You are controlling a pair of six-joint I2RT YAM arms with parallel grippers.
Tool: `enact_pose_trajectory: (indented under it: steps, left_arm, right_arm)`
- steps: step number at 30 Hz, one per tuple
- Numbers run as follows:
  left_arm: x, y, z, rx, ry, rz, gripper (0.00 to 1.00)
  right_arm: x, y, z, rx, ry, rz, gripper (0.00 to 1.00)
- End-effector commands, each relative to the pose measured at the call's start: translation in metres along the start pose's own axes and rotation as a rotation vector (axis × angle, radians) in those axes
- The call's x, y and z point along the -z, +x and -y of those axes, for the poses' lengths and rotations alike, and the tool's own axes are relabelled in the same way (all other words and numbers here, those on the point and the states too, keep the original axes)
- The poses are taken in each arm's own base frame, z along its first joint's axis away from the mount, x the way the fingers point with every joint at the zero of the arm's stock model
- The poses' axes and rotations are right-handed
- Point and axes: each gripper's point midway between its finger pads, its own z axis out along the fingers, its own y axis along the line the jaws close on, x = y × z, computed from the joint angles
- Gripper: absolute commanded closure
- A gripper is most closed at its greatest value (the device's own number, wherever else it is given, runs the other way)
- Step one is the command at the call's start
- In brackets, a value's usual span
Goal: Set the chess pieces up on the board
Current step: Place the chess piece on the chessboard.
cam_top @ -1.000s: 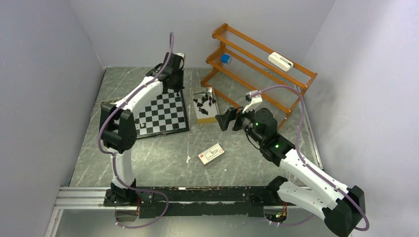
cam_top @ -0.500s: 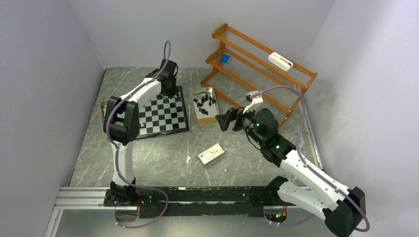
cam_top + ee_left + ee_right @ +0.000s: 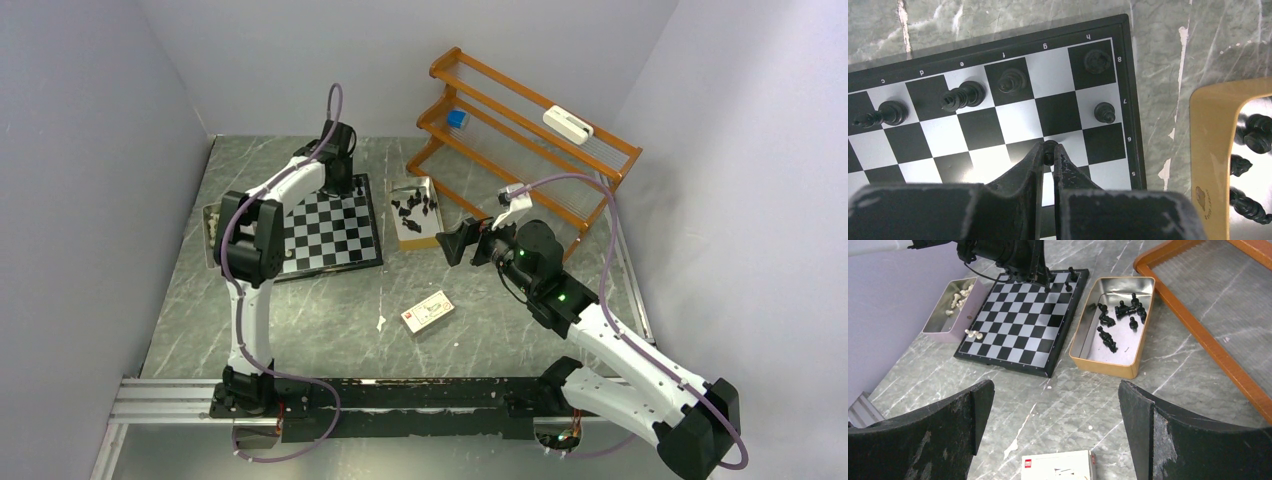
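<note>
L tool [image 3: 1049, 155] clenched on black piece [image 3: 1049, 147] over board [image 3: 1063, 112]; R tool [image 3: 1054, 386] spread wide.

Even bright light, soft shadows (glare on board [image 3: 998, 165]), sharp focus

— Home, shop, or lab?
— Lab; a robot test cell, by the look.
— Shown how?
— Boxed in by plain pale walls [image 3: 90, 150] on three sides. White robot arms [image 3: 630, 355] bolted to an aluminium rail [image 3: 160, 400] along the near edge of a marbled tabletop [image 3: 330, 310]. Green status lights [image 3: 560, 296] lit, wooden rack [image 3: 525, 150] at the far right corner.
</note>
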Motion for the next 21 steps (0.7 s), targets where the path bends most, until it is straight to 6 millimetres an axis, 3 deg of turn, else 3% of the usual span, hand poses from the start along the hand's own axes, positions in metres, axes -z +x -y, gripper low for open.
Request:
enact_pose_trajectory:
  steps: [1,21]
  left_arm:
    - [-0.005,-0.02,0.004,0.005,0.028,0.051,0.87]
    - [-0.022,-0.014,0.008,-0.011,0.035,0.028,0.86]
  right_arm:
    - [0.001,-0.005,0.0,-0.003,0.0,0.028,0.0]
    - [0.001,-0.006,0.002,0.001,0.013,0.033,0.0]
